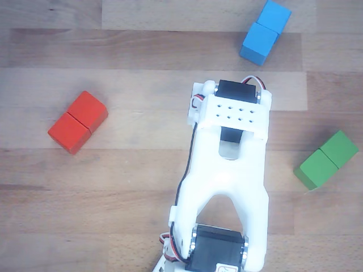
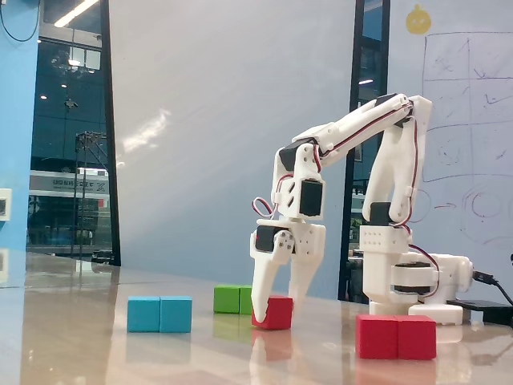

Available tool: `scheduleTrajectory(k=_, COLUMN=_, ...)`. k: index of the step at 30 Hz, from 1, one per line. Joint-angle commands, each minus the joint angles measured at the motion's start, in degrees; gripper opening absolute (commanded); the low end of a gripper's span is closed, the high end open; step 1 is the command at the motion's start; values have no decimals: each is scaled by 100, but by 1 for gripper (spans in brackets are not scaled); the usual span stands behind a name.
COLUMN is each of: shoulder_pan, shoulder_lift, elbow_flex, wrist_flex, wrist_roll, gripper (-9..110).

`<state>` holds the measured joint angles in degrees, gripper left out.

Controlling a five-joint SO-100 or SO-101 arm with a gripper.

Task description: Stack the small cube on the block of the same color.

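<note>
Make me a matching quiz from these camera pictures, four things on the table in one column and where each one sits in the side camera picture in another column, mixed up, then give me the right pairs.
Things:
1. small red cube
2. red oblong block
3. blue oblong block
4. green oblong block

Places in the fixed view:
A. farthest left on the table
B. between the fingers of the gripper
C. nearest the camera, at the right, in front of the arm's base
D. behind the gripper, partly hidden by it

Pairs: 1-B, 2-C, 3-A, 4-D
</note>
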<state>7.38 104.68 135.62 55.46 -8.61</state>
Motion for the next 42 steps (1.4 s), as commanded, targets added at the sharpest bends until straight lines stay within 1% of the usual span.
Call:
scheduleTrajectory(k=1, shoulder_pan=-9, shoulder_lift=606, elbow_flex=-132, wrist_flex=-18, wrist_roll=-26, gripper=7)
scheduleTrajectory(k=6, shoulder_pan=-211, shoulder_lift=1195, elbow_flex=-141, wrist_flex=-9, wrist_roll=-35, gripper=9)
scheduleTrajectory(k=11, shoulder_pan=-984, shoulder_lift=1705, elbow_flex=-475, wrist_flex=97, wrist_roll=-35, gripper=10)
scheduleTrajectory(k=17, shoulder_pan=-1925, shoulder_lift=1942, elbow_flex=-1450, wrist_flex=624, wrist_roll=35, gripper=10)
scheduleTrajectory(k=22, shoulder_pan=-2452, shoulder_lift=2030, elbow_flex=-2452, wrist_flex=1028, wrist_roll=35, gripper=10)
scheduleTrajectory(k=29, shoulder_pan=-3612, shoulder_lift=1969, elbow_flex=-3533, wrist_flex=1433, wrist_roll=-9, gripper=10)
scheduleTrajectory(k=36, shoulder_pan=-5001, shoulder_lift=1890, elbow_flex=-3691, wrist_flex=1714, wrist_roll=35, gripper=10)
scheduleTrajectory(k=39, shoulder_pan=-5282, shoulder_lift=1564, elbow_flex=-3691, wrist_flex=1740, wrist_roll=35, gripper=10)
scheduleTrajectory(k=42, shoulder_pan=-5309, shoulder_lift=1107, elbow_flex=-3691, wrist_flex=1714, wrist_roll=18, gripper=10)
